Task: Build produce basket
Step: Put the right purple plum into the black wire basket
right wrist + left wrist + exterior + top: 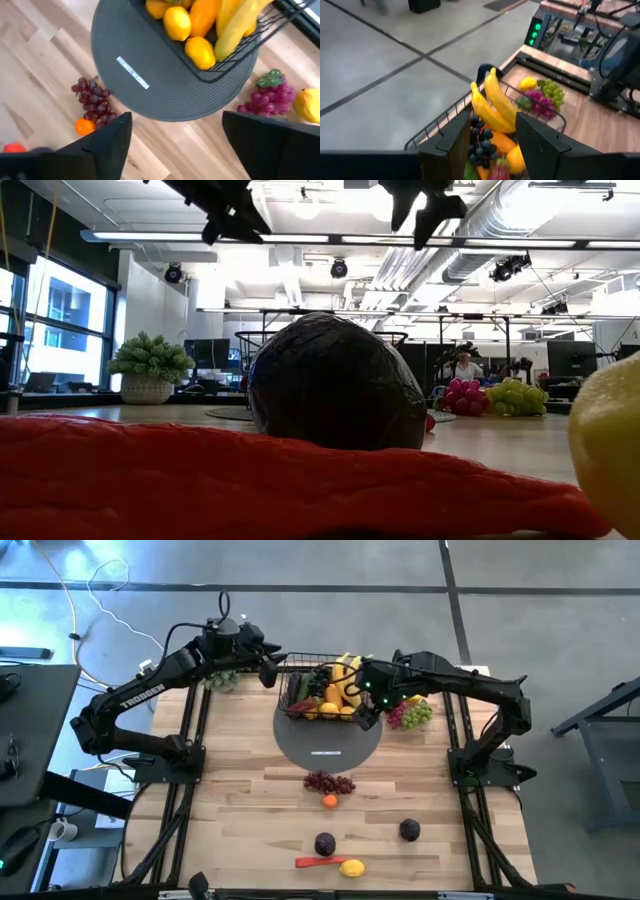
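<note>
The black wire basket (300, 690) stands on the grey round disc (328, 745) and holds yellow bananas (492, 102), lemons (177, 22), oranges and dark grapes (481, 142). My left gripper (270, 670) hovers open over the basket's left end, its fingers (455, 142) on either side of the dark grapes below. My right gripper (368, 712) hovers open, fingers spread wide, over the basket's right near corner and the disc (172, 95). In the low view both grippers (225, 215) (425, 205) show high above the table.
On the table's near half lie red grapes (328, 782), a small orange (330, 801), two dark plums (325, 843) (409, 830), a red chilli (318, 862) and a lemon (352, 867). Red and green grapes (412, 715) lie right of the basket. A pale-green leafy bunch (222, 680) sits far left.
</note>
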Action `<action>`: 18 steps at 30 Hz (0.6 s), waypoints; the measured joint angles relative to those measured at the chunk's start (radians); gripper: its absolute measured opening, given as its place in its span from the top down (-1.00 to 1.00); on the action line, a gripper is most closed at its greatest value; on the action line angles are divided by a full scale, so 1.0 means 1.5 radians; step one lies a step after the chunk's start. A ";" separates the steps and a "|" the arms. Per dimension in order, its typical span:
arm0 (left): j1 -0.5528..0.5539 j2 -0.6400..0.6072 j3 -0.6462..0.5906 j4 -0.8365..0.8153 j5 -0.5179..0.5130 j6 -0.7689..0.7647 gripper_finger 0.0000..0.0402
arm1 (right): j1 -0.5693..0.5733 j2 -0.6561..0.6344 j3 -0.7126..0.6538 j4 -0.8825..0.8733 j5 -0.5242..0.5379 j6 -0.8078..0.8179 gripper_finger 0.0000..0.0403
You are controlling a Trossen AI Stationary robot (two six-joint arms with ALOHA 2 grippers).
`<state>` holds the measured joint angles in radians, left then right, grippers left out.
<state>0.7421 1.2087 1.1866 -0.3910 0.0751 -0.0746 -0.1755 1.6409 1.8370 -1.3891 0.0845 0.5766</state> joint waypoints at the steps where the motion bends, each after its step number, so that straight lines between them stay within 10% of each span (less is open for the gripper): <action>1: -0.003 0.000 0.000 -0.007 0.000 0.000 0.27 | 0.008 0.000 0.000 -0.001 -0.003 -0.004 -0.48; 18: -0.128 0.000 0.000 -0.108 0.000 -0.090 0.27 | 0.178 0.000 0.000 -0.014 -0.007 0.018 -0.66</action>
<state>0.5506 1.2091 1.1862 -0.5538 0.0753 -0.2089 0.0912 1.6411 1.8370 -1.4101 0.0748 0.6035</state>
